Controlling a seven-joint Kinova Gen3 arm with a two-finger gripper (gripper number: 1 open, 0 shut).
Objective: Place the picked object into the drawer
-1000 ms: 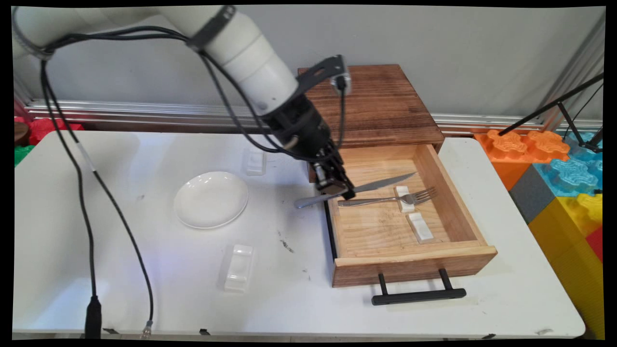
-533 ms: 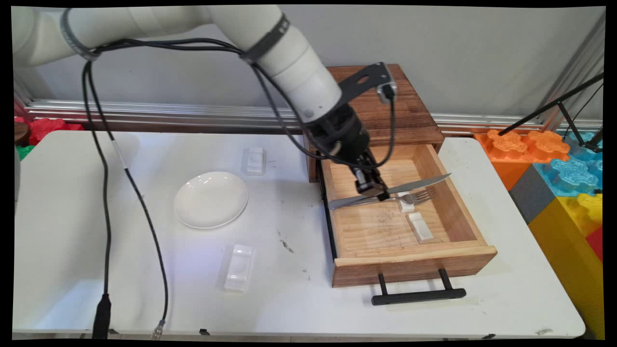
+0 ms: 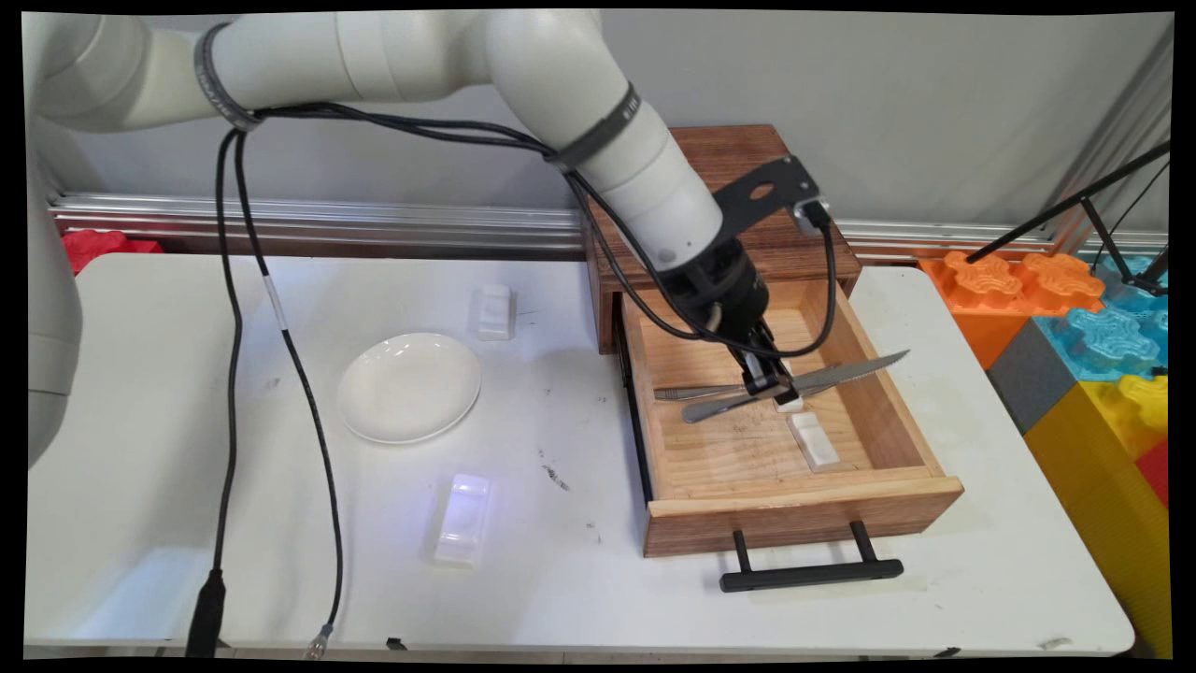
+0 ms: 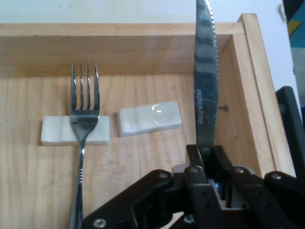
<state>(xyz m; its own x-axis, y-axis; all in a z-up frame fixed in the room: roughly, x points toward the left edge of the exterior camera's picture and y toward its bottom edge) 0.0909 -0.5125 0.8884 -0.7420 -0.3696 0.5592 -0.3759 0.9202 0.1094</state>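
Over the open wooden drawer [image 3: 892, 397] I have the gripper [image 3: 768, 382] clamped on a table knife [image 3: 794, 385], pinching it about midway along its length. In the main view the knife hangs level above the drawer floor, its handle trailing off to the picture's left of the fingers and its serrated blade reaching right, past the drawer's right wall. From the hand camera I see that blade [image 4: 205, 81] running straight up out of the closed fingertips [image 4: 206, 164], broad side to the camera.

Just beneath the gripper, inside the drawer, a fork [image 3: 696, 393] lies on the wood with its neck propped on a small white rest [image 3: 790, 405]; in the hand view the fork [image 4: 84, 119] sits to the left of the knife, tines pointing the same way as the blade, on its rest [image 4: 57, 131]. A second white rest [image 4: 149, 118] lies bare between fork and knife in that view, and in the main view it [image 3: 815, 441] is a little nearer the drawer front than the gripper.

Well away to the picture's left of the gripper, out on the white table [image 3: 561, 579], I can see a white plate [image 3: 409, 387] and two more white rests, one behind it [image 3: 494, 311] and one in front [image 3: 462, 519]. The drawer's black handle [image 3: 811, 572] is at the near side.
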